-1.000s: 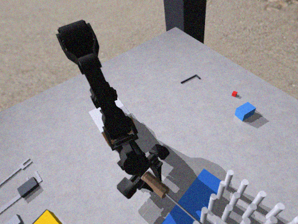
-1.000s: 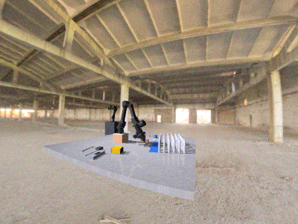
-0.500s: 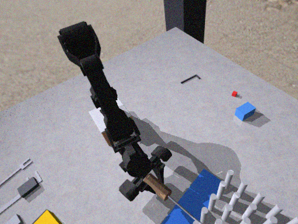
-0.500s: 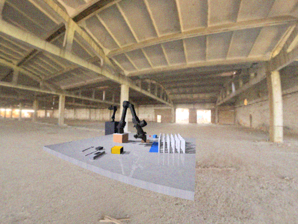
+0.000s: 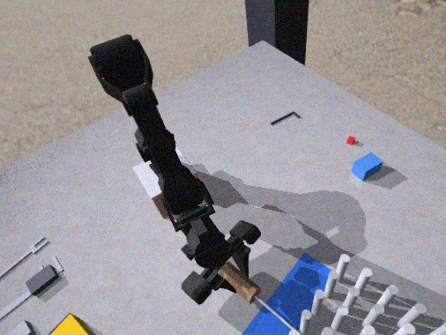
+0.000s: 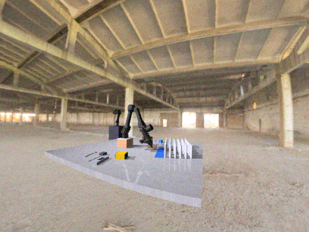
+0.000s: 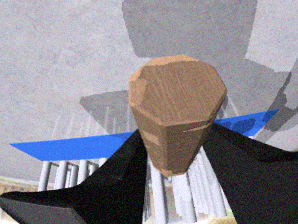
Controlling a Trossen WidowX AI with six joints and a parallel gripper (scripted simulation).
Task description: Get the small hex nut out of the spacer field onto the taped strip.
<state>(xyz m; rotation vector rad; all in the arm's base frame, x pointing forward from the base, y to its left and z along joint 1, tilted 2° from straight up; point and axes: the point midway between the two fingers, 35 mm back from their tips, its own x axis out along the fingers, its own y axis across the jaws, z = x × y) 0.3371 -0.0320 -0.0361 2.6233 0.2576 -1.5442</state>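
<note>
My gripper point(image 5: 235, 278) point(image 6: 150, 146) point(image 7: 170, 128) is shut on the wooden handle point(image 5: 247, 288) point(image 7: 177, 95) of a tool, in front of the spacers. The tool's thin metal rod point(image 5: 278, 316) runs from the handle over the blue taped strip point(image 5: 291, 291) point(image 6: 159, 153) point(image 7: 65, 149) to the front row of spacers; its far end is out of view in the top view and hidden behind the handle in the wrist view. The metal spacers point(image 5: 363, 278) point(image 6: 178, 149) point(image 7: 62, 175) that show stand upright in rows behind the strip. The hex nut cannot be made out.
A yellow block point(image 5: 70, 327) point(image 6: 121, 155) and several long tools, one with a dark block head point(image 5: 43, 280), lie left of the arm. A black bent key point(image 5: 285, 116), a red cube point(image 5: 351, 140) and a blue block point(image 5: 367, 167) point(image 6: 160, 141) lie on the other side.
</note>
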